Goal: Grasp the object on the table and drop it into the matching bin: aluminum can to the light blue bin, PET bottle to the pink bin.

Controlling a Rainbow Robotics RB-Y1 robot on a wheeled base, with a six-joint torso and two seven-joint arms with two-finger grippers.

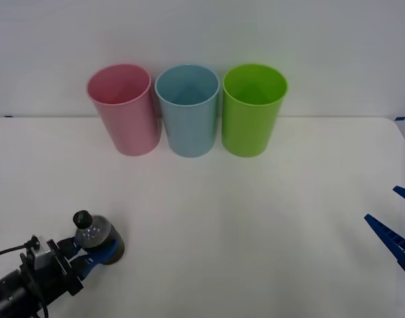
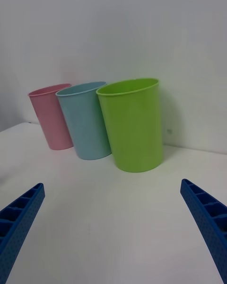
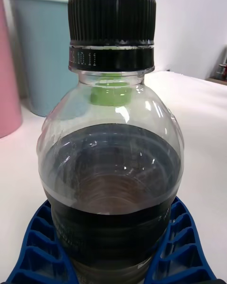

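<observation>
The PET bottle (image 1: 95, 235), small and clear with a black cap and dark lower body, is held upright just above the table's (image 1: 242, 218) near left. My left gripper (image 1: 96, 246) is shut on its lower body; in the left wrist view the blue fingers (image 3: 33, 246) curve around both sides of the bottle (image 3: 111, 161). The pink bin (image 1: 126, 112) and the light blue bin (image 1: 189, 116) stand side by side at the back, pink on the left. My right gripper (image 1: 381, 203) waits open at the right edge, its fingers (image 2: 19, 213) spread wide with nothing between them.
A lime green bin (image 1: 250, 116) stands to the right of the light blue one; all three touch or nearly touch in a row before the white wall. White tabletop stretches between the bottle and the bins.
</observation>
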